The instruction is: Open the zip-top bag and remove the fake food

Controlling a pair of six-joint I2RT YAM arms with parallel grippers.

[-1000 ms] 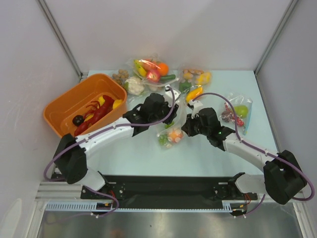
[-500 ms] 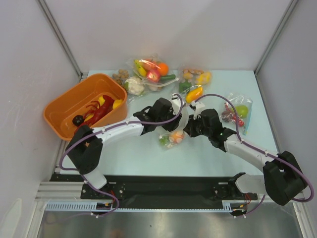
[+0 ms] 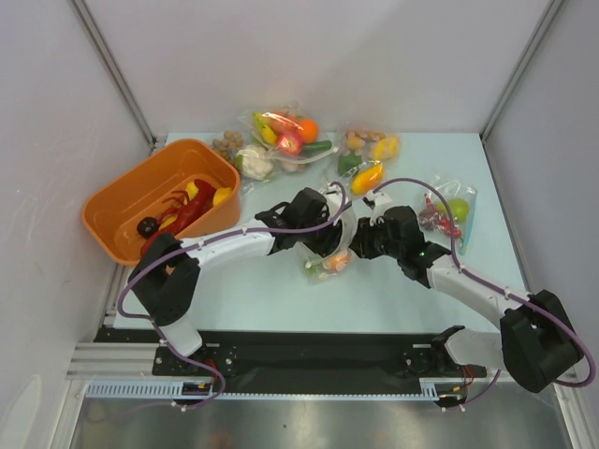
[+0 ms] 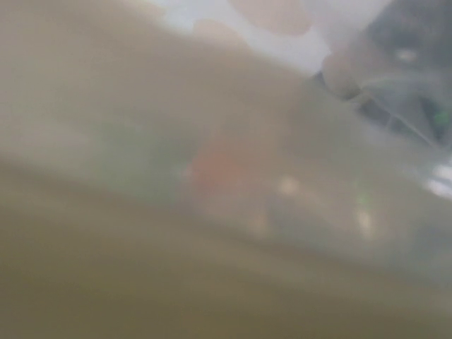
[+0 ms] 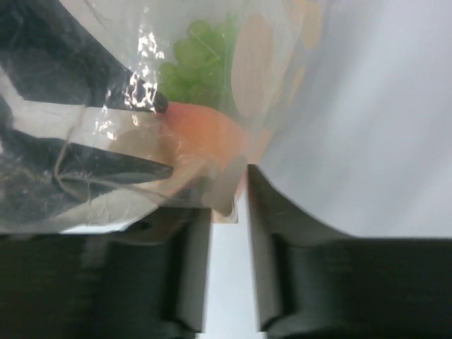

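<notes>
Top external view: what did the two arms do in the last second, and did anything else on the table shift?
The left gripper moved lower and toward the front while the right gripper barely moved, and both are at the zip-top bag. The right one is opening at the bag's edge. The bag itself barely moved. The orange bin and the other bags at the back stayed put.

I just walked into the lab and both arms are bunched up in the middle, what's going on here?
Both arms meet over the zip-top bag mid-table. The right tool is opening at an edge of the bag's film; the left tool is pressed against the plastic, its camera too blurred to show its grip. A peach and green grape bunch sit inside the bag. A red lobster already lies in the orange bin to the left.
</notes>
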